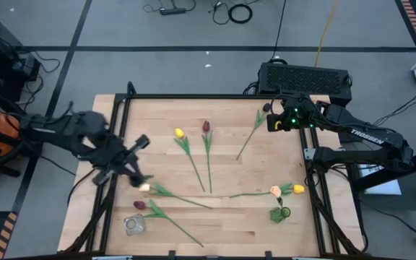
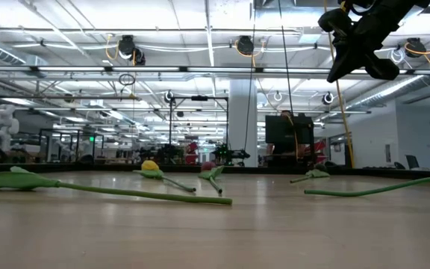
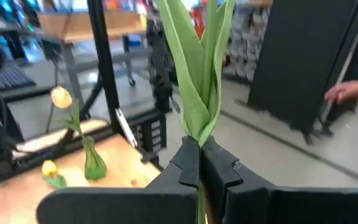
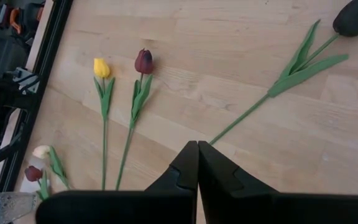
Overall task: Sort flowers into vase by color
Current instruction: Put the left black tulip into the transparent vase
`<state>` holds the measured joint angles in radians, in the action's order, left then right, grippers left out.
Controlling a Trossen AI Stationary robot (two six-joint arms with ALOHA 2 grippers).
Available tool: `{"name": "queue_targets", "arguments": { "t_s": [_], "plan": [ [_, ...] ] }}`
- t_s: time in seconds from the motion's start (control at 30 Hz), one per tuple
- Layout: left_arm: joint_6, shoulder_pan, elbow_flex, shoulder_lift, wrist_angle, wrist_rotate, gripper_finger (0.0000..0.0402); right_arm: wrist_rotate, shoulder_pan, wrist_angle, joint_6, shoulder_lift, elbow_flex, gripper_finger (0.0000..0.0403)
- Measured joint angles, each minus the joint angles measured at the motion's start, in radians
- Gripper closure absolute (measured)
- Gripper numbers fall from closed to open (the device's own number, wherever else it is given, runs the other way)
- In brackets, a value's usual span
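"TROSSEN" on the right arm point(image 1: 370, 136)

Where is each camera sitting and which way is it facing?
High: overhead, straight down on the table, both arms.
Low: table height, level into the room, an arm overhead.
Left wrist: past left gripper shut on a flower, toward the vase.
Right wrist: down past shut right gripper at yellow tulip.
Shared: high also shows that tulip.

Overhead camera looks straight down on the whole wooden table point(image 1: 215, 209). Low camera sits at tabletop level, facing across into the room. Right wrist camera looks down close; shares the yellow tulip point(image 4: 102, 68) point(image 1: 180, 133) with overhead. Left wrist camera faces outward, level.
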<state>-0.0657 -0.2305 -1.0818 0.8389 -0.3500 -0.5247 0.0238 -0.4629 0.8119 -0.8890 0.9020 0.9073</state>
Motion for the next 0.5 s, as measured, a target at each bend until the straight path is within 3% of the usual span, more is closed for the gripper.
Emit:
{"name": "queue_targets", "arguments": {
  "t_s": [0.3, 0.5],
  "plan": [
    [0.187, -0.257, 0.338, -0.295, 0.323, 0.297, 0.0401, 0.0, 0.0, 0.0, 0.0, 0.0, 0.0, 0.0403],
    [0.16, -0.44, 0.394, -0.351, 0.402, 0.456, 0.0401, 0.0, 0.0, 0.0, 0.0, 0.0, 0.0, 0.0403]
  ]
}}
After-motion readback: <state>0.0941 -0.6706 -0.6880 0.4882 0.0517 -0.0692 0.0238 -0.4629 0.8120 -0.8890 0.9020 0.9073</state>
